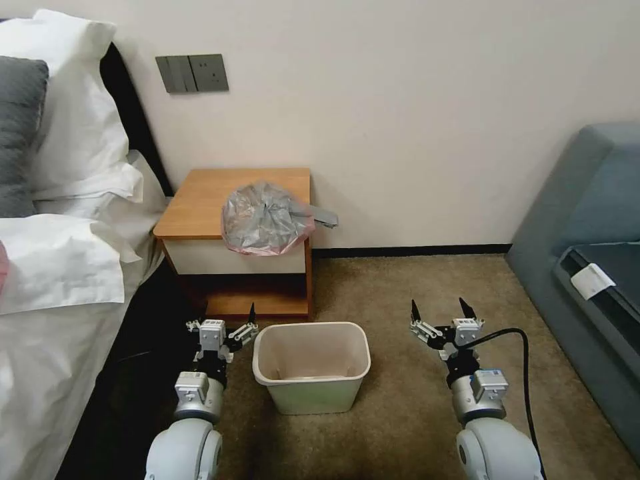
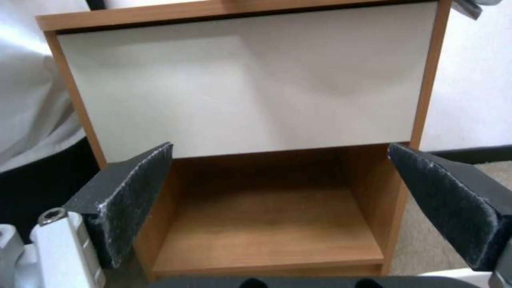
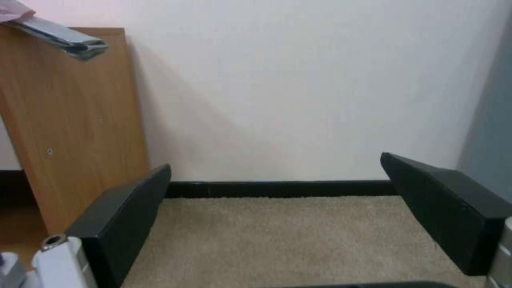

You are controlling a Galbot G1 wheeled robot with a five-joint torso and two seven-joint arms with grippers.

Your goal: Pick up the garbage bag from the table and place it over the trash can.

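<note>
The garbage bag point(image 1: 265, 218) covers the front right corner of the table point(image 1: 200, 200); its grey tail point(image 1: 323, 217) sticks out past the table's side. In the left wrist view the top edge cuts off the tabletop, leaving the white drawer front point(image 2: 251, 84) and the low shelf point(image 2: 267, 232). In the right wrist view the table's side panel point(image 3: 75, 120) is cropped, and a corner of pink rim point(image 3: 13, 10), probably the bag's, is cut by the edge. The trash can point(image 1: 311, 367) hides the carpet behind it.
</note>
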